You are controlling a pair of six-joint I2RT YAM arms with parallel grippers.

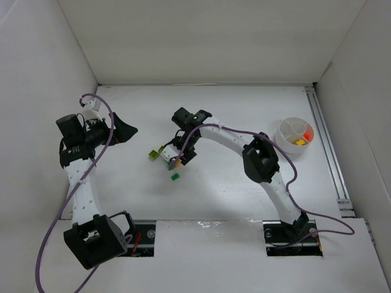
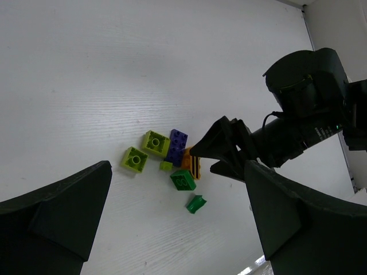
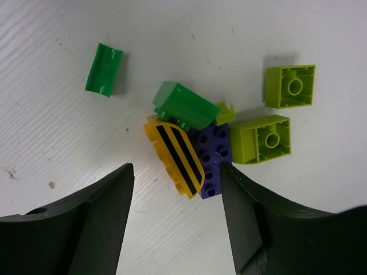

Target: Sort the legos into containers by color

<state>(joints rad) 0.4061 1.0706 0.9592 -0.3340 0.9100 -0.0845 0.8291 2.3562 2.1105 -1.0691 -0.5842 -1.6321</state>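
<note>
Right gripper (image 3: pixel 178 169), open, hangs over the pile; between its jaws we find the yellow brick (image 3: pixel 175 157), long axis slanting across the gap, touching the purple brick (image 3: pixel 213 150). Left gripper (image 2: pixel 178 172), wide open, stands farther off; bowl (image 1: pixel 282 141) far right.

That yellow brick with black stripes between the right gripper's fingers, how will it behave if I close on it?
The yellow striped brick looks like rigid moulded plastic, so probably stiff and light. Its glossy curved face may squirt out of the right gripper. It touches the purple brick, so that will likely shift too.
</note>
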